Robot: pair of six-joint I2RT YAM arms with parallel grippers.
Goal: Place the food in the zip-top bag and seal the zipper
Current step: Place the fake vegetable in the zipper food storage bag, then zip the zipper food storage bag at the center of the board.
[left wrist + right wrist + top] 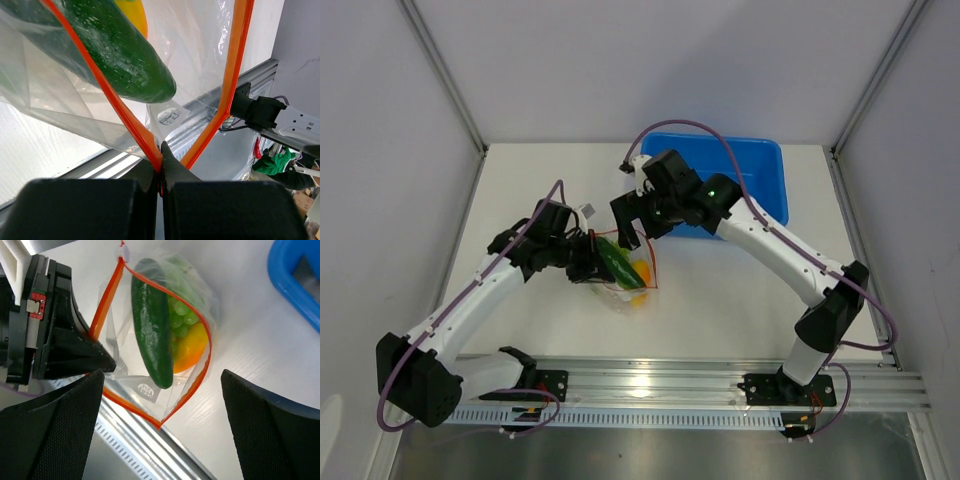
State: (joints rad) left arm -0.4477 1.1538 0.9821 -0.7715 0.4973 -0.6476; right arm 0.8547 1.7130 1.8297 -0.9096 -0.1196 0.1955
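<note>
The clear zip-top bag is held upright over the white table with its mouth held open. Inside it are a dark green cucumber, an orange-yellow mango and a bright green pea-like cluster. The cucumber's tip reaches the mouth. My left gripper is shut on the orange-red zipper partway along one side of the mouth. My right gripper hangs just above the open mouth, wide open with nothing between its fingers. Seen from above, the right gripper hovers over the back edge of the mouth.
A blue plastic bin stands at the back right, behind the right arm, and its corner shows in the right wrist view. A metal rail runs along the near table edge, close to the bag's mouth.
</note>
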